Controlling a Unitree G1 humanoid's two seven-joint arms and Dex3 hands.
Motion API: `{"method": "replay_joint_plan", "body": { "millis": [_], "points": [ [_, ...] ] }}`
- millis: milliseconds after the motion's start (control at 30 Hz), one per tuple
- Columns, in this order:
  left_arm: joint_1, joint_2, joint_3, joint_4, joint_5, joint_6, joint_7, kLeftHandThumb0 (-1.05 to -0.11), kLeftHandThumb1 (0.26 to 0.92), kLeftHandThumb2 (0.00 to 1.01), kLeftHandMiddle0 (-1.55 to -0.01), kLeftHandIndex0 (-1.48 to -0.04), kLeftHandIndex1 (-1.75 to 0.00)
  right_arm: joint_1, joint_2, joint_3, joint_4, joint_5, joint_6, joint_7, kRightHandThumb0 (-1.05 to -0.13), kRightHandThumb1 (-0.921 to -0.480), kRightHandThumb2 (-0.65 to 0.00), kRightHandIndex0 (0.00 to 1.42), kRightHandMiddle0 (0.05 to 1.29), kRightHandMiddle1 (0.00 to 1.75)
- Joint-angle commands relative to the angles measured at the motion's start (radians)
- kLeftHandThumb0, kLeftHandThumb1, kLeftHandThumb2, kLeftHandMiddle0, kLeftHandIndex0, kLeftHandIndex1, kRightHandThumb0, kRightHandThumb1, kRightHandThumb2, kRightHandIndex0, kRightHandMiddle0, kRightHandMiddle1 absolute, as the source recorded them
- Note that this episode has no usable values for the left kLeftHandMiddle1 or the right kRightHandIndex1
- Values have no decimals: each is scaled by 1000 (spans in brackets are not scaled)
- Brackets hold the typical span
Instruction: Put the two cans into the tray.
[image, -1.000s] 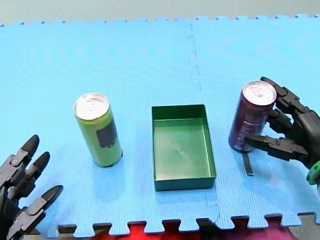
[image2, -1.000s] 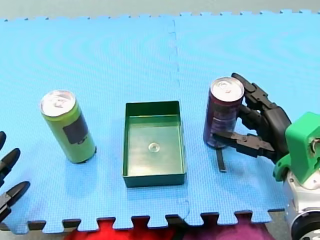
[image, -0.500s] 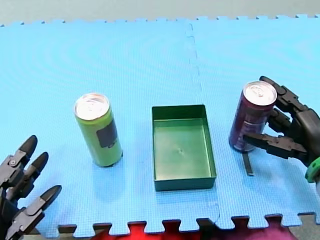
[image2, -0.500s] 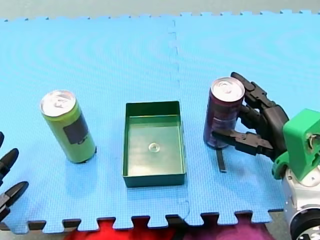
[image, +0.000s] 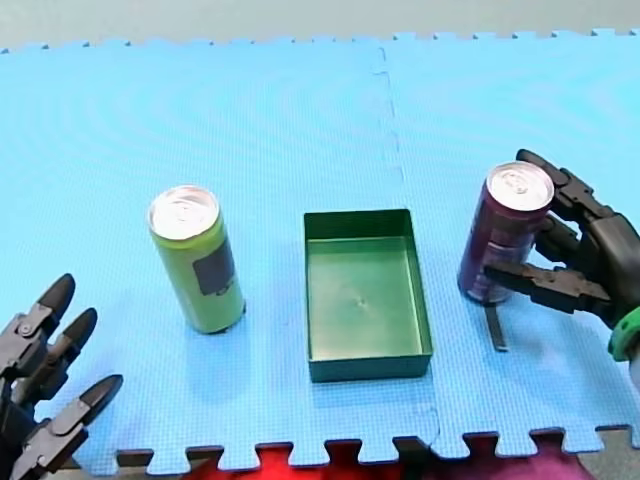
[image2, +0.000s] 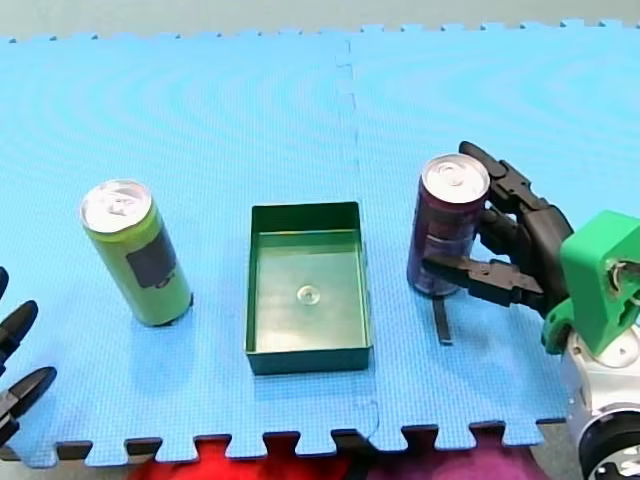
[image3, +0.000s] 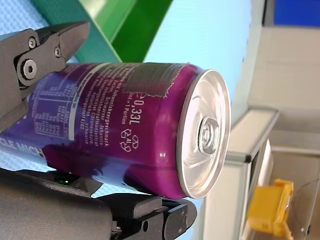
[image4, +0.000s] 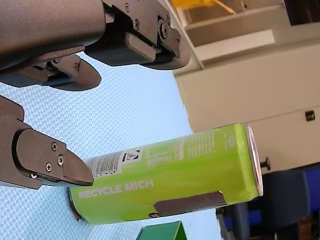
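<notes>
A purple can (image: 505, 235) stands upright on the blue mat, just right of the green tray (image: 368, 368). My right hand (image: 548, 240) is shut on it, fingers curled behind the can and thumb across its lower front. The first wrist view has the same purple can (image3: 125, 125) between dark fingers (image3: 45, 45). A lime-green can (image: 197, 262) stands upright left of the tray, untouched. My left hand (image: 50, 380) is at the near left corner, well short of the green can. In the second wrist view the green can (image4: 170, 170) stands beyond dark fingers (image4: 50, 160) that do not touch it.
The tray is open-topped and nothing lies in it. A small dark strip (image: 495, 328) lies on the mat by the purple can's base. The mat's jigsaw front edge (image: 330, 452) runs close to me, with red and purple material beyond it.
My right hand's fingers have drawn slightly tighter around the purple can. The left hand has stayed where it was. Both cans stand where they were.
</notes>
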Motion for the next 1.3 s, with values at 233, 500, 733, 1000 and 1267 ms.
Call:
{"method": "replay_joint_plan", "body": {
  "millis": [233, 500, 733, 1000, 1267],
  "points": [
    [2, 0, 3, -7, -11, -1, -3, -1048, 921, 95, -459, -393, -4, -16, -1, 4, 3, -4, 11, -9, -1048, -721, -4, 312, 246, 5],
    [8, 0, 3, -17, -13, 1, -7, -1048, 921, 103, -458, -394, -3, -21, 2, 6, 5, -5, 17, -14, -1048, -719, -2, 315, 245, 3],
    [12, 1, 3, -23, -14, 1, -8, -1048, 921, 115, -458, -396, -3, -23, 2, 5, 9, -6, 20, -17, -1048, -719, -2, 320, 247, 3],
    [18, 3, 3, -31, -20, 5, -16, -1048, 921, 125, -464, -399, -4, -30, 4, 5, 15, -8, 33, -24, -1048, -717, 0, 327, 250, 4],
    [30, 1, 1, -56, -16, 15, -11, -1048, 921, 124, -466, -402, -4, -38, 5, -2, 24, -6, 50, -26, -1048, -716, 0, 332, 254, 4]
  ]
}}
